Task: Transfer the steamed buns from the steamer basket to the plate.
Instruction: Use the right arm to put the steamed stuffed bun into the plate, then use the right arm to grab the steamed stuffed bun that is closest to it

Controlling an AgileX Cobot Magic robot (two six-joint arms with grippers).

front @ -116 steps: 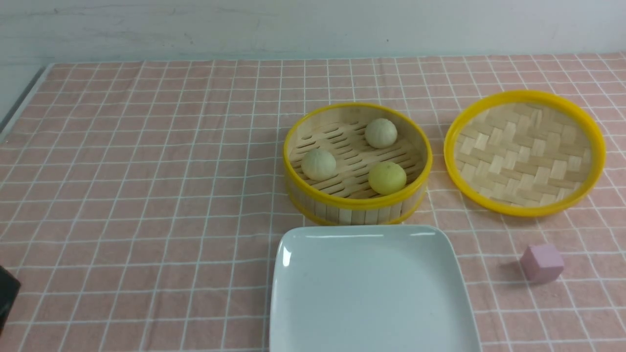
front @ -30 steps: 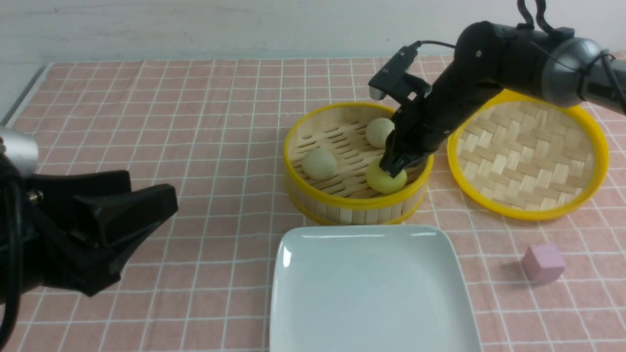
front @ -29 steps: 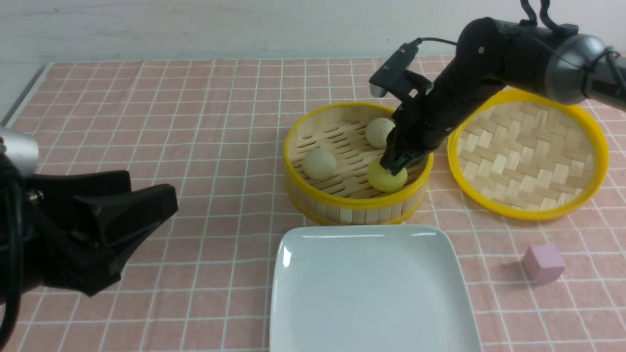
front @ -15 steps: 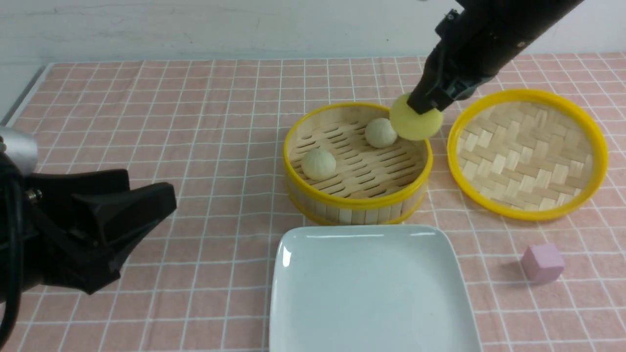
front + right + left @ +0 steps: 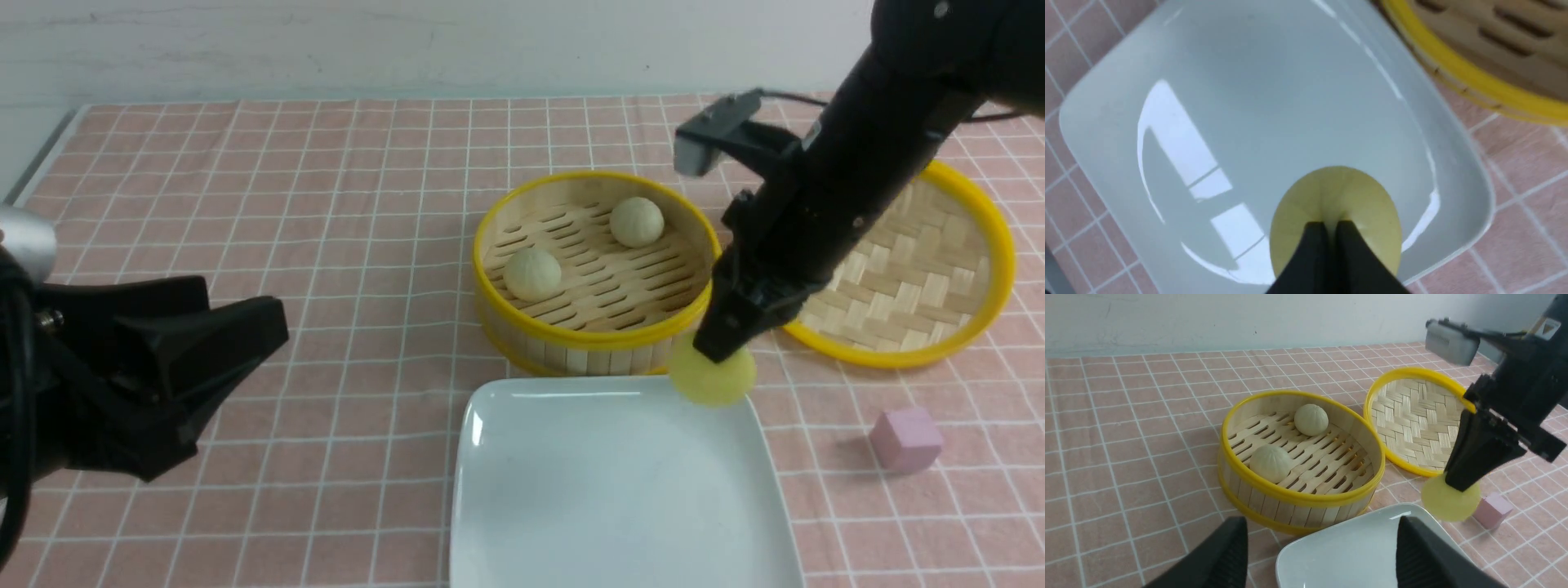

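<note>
The right pincer point(image 5: 722, 349) is clenched on the yellow bun point(image 5: 712, 379), its two slim black tips nipped almost together into the top of the soft, smooth ball. The bun hangs from them over the far right corner of the plate point(image 5: 571, 490), just in front of the steamer basket point(image 5: 596, 336). In the right wrist view faint creases run out from the pinch.

The plate is glossy white, square with rounded corners and a shallow raised lip that catches window-like reflections. The basket behind it is round and deep, with upright bamboo slats between two yellow hoops and a slotted slat floor. On that floor lie the two cream buns, one at the left point(image 5: 531, 273) and one toward the back point(image 5: 637, 221), both matte, faintly pleated, well apart.

A shallow yellow-rimmed tray point(image 5: 914, 282) of checker-woven strips sits to the basket's right, and a small matte pink cube point(image 5: 904, 439) lies near the plate's right edge. The bench carries a pink cloth point(image 5: 286, 204) gridded with white lines.

The left pincer point(image 5: 237, 322) hovers high at the left, spread wide and holding nothing.
</note>
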